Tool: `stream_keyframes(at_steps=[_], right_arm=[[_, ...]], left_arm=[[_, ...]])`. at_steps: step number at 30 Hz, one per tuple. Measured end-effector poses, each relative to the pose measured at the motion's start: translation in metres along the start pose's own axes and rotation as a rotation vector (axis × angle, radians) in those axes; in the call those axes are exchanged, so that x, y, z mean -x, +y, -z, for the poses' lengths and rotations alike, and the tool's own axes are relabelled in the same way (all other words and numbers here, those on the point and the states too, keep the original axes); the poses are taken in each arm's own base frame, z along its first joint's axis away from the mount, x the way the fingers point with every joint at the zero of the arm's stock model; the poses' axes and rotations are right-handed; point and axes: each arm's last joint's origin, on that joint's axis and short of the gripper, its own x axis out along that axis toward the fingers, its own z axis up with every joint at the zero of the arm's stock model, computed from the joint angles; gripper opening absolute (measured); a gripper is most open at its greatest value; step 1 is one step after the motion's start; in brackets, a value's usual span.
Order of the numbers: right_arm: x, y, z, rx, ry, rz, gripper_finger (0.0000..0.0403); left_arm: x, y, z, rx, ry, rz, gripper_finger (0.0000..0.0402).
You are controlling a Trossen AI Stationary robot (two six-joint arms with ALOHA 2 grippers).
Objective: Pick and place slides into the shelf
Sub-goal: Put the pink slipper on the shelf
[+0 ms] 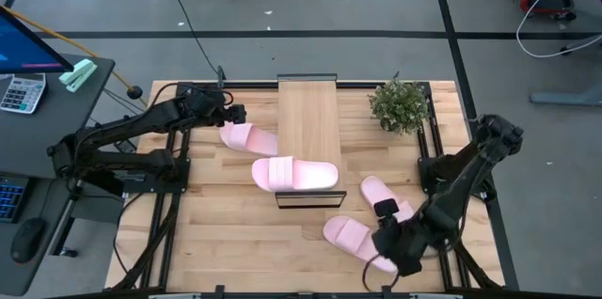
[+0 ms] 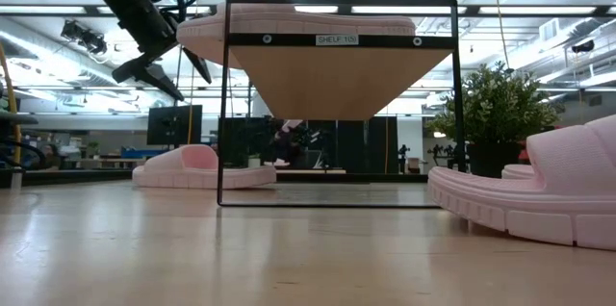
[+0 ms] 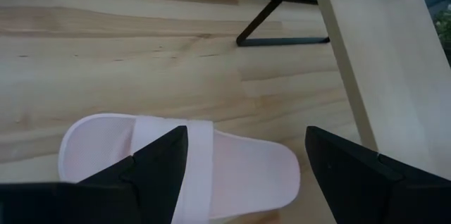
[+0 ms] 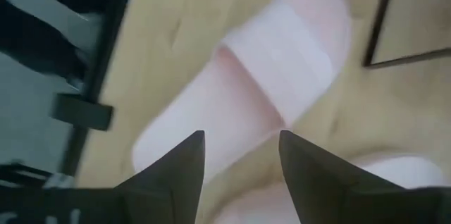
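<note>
High view: one slide [image 1: 294,174] lies across shelf [image 1: 308,120]; three remain on counter [image 1: 235,224]. Left pincer [image 1: 232,114] open above slide [image 1: 248,138]; right pincer [image 1: 387,243] open over slide [image 1: 350,237]. Risk: off-centre grip, foam slips.

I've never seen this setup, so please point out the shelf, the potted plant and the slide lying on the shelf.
shelf [image 1: 308,116]: high view, bare wood panel.
potted plant [image 1: 399,104]: high view, its leaves.
slide on the shelf [image 1: 293,174]: high view, its wide strap.
</note>
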Motion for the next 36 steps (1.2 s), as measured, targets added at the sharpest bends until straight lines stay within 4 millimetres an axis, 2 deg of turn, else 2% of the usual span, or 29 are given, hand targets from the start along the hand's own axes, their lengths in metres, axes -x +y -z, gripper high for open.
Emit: stream_keyframes(at_steps=[4, 8, 11, 14, 18, 22, 29, 36], right_arm=[[0.001, 0.028, -0.005, 0.072, 0.088, 0.066, 0.0183], [-0.006, 0.054, 0.005, 0.128, 0.108, 0.132, 0.0176], [-0.015, 0.064, 0.012, 0.201, 0.083, 0.227, 0.0173], [-0.028, 0.066, 0.018, 0.289, 0.076, 0.352, 0.0174], [-0.048, 0.067, 0.023, 0.255, 0.09, 0.399, 0.0174], [-0.066, 0.068, 0.025, 0.291, 0.076, 0.492, 0.0173], [-0.081, 0.065, 0.018, 0.331, -0.001, 0.627, 0.0169], [-0.092, 0.061, 0.005, 0.363, -0.051, 0.593, 0.0168]], left_arm=[[0.0, 0.0, 0.0, -0.03, 0.011, 0.008, 0.0293], [0.0, -0.001, 0.001, -0.041, 0.03, 0.024, 0.0293], [0.0, -0.001, 0.002, -0.045, 0.032, 0.027, 0.0293], [0.0, -0.002, 0.003, -0.049, 0.034, 0.032, 0.0293], [0.001, -0.004, 0.005, -0.055, 0.041, 0.041, 0.0293], [0.002, -0.007, 0.008, -0.051, 0.047, 0.056, 0.0293], [0.003, -0.013, 0.01, -0.05, 0.04, 0.102, 0.0293], [0.004, -0.015, 0.009, -0.048, 0.021, 0.114, 0.0293]])
